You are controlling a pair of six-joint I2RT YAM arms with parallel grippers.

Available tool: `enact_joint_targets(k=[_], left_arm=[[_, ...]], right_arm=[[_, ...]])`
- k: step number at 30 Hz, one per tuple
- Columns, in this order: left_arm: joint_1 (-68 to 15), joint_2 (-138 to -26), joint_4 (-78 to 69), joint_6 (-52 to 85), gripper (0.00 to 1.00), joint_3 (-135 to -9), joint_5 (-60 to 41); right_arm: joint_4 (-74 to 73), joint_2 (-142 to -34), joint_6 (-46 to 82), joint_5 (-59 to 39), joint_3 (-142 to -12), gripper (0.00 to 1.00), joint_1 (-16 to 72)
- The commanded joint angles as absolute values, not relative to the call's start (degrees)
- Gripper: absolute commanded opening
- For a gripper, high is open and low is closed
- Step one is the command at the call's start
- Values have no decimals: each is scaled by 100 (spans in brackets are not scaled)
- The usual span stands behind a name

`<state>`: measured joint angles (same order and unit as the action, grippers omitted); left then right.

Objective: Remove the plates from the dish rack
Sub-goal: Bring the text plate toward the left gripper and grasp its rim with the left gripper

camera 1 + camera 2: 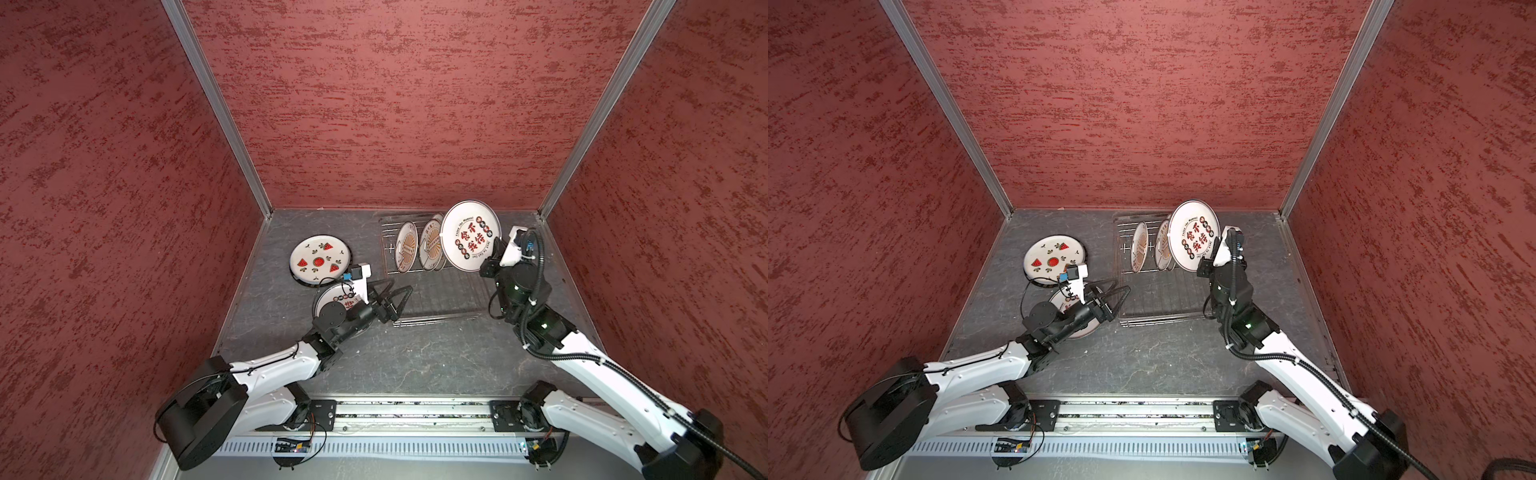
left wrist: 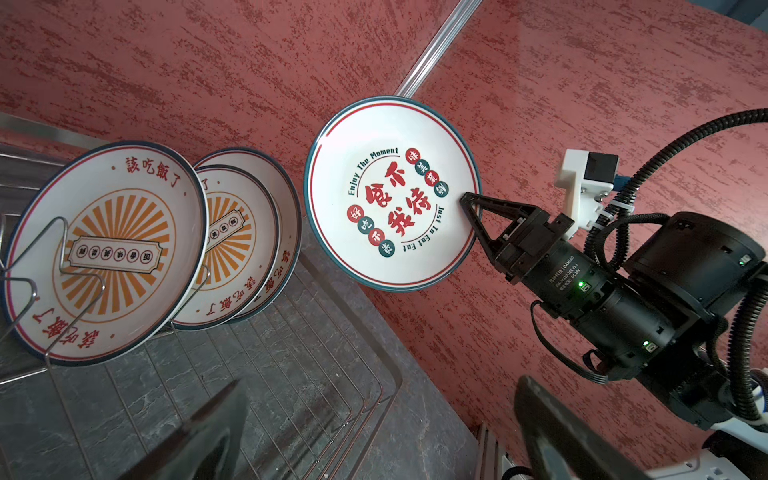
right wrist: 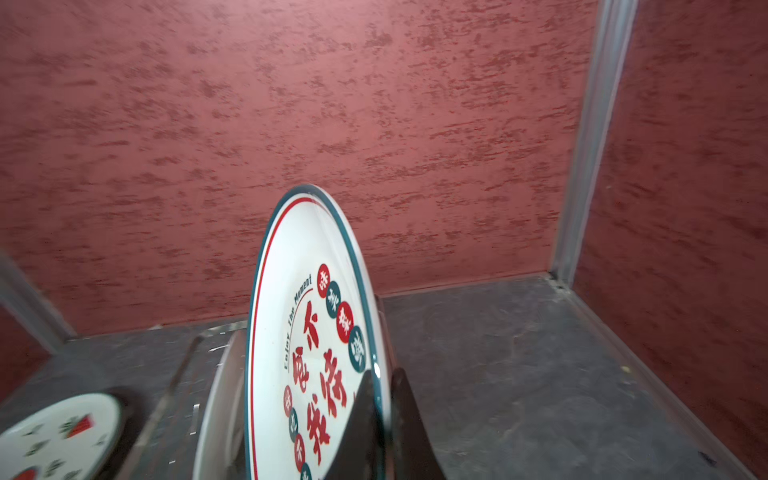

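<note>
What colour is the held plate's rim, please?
Dark teal with a red line inside; the held plate shows best in the left wrist view.

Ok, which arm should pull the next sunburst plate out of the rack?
Left, I'd judge. The left gripper is open and empty at the dish rack's near left corner, its camera facing the sunburst plates. The right gripper is shut on the lettered plate, raised above the rack.

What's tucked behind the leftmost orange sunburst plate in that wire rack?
Two more plates stand in the dish rack behind the leftmost sunburst plate: a second sunburst plate, then a third plate showing only its rim and red lettering. Its centre print is covered.
</note>
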<state>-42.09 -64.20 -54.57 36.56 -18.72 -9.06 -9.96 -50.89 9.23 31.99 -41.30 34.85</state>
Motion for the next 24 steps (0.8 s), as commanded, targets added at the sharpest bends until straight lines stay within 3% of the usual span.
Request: enact_joint_targets(k=[1,6,16,24], left_arm=[[-4107,-6194,-5337,3467,99,-1772,-1021],[-3986,-5932,-5359,3439,99,-1533,-1206],[-3953,-5404,-5224,3585,99,-1348,-1134],[-4017,-5222,-4478,3919,72,-1485,-510]], right_arm=[[-1716,-4697,1483,1583,-3998,0,3516],[-2030,-4630,1954,558,-3783,0,3516],[-3399,-4748,2639,-457,-3052,0,3516],[-4508,-4962,2848,-601,-2476,0,3516]])
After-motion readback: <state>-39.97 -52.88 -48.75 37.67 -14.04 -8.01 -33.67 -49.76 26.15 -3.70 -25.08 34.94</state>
